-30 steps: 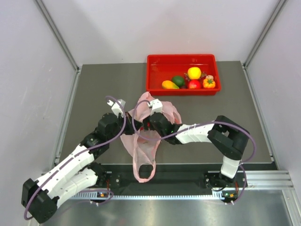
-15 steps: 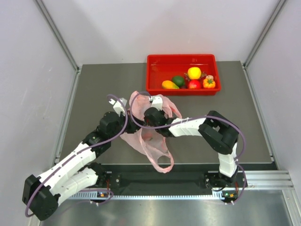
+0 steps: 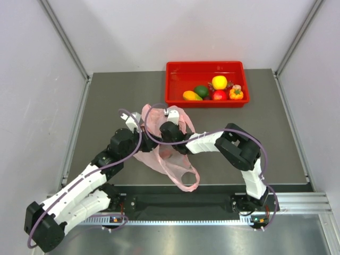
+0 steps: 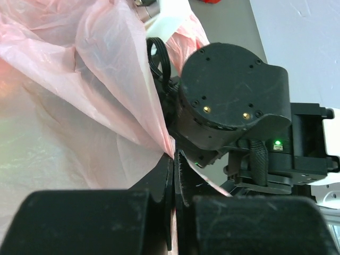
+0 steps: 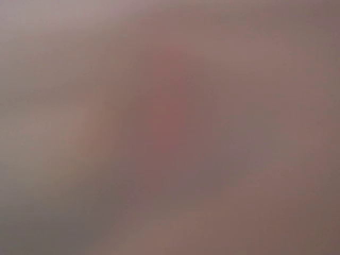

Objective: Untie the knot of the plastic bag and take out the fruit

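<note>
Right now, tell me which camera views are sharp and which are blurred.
Top external: sharp, evenly lit, plastic bag and red tray crisp. Left wrist: near fingers dark and soft, bag bright and translucent. Right wrist: fully defocused, only a pinkish-grey smear.

Pale-pink plastic bag (image 3: 159, 160) is thin, see-through and crinkly, lying crumpled mid-table. One long handle loop (image 3: 185, 189) trails toward the near edge. Can't make out the knot or any fruit in the folds.
</note>
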Available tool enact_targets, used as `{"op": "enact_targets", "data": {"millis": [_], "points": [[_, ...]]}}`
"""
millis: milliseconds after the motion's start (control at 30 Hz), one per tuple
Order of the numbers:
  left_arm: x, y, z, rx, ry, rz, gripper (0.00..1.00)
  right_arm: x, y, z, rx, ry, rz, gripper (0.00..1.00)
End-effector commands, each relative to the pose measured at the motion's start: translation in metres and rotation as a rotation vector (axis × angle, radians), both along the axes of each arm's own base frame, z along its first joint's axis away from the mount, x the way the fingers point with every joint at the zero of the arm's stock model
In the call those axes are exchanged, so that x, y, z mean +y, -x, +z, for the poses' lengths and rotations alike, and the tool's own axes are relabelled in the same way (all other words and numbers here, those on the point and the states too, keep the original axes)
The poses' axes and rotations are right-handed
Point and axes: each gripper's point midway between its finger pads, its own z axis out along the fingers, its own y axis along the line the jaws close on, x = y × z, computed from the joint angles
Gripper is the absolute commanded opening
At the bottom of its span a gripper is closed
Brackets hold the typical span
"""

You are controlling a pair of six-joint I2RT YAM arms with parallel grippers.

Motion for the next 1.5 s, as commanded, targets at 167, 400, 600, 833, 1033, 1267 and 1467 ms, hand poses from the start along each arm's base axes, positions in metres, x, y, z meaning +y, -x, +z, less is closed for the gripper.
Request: {"op": "enact_targets", "data": {"millis": [167,400,600,833,1033,1267,1467], "points": [[0.001,0.006,0.012,-0.032,0.029,-0.012,0.00,-0.012,-0.013,-0.015,0.015,0.056,-0.065,0.33],[0.008,0.007,0.007,-0.023,-0.001,0.006,0.00,-0.053,-0.004,0.032,-0.098,0.118,-0.062,0.00],[0.009,0.005,0.007,-0.026,0.004,0.025,0.00,-0.076,0.037,0.068,-0.133,0.116,0.133,0.00],[0.004,-0.003,0.008,-0.025,0.005,0.030,0.00,-0.077,0.125,0.083,0.044,0.099,0.591,0.00],[-0.001,-0.010,0.011,-0.033,0.008,0.033,0.00,-0.093,0.185,0.122,0.110,0.060,0.853,0.00],[-0.004,-0.020,0.010,-0.038,-0.003,0.045,0.00,-0.124,0.224,0.176,0.015,0.009,0.968,0.00],[-0.005,-0.020,0.004,-0.023,-0.016,0.039,0.00,-0.140,0.245,0.263,-0.366,-0.158,1.023,0.00]]}}
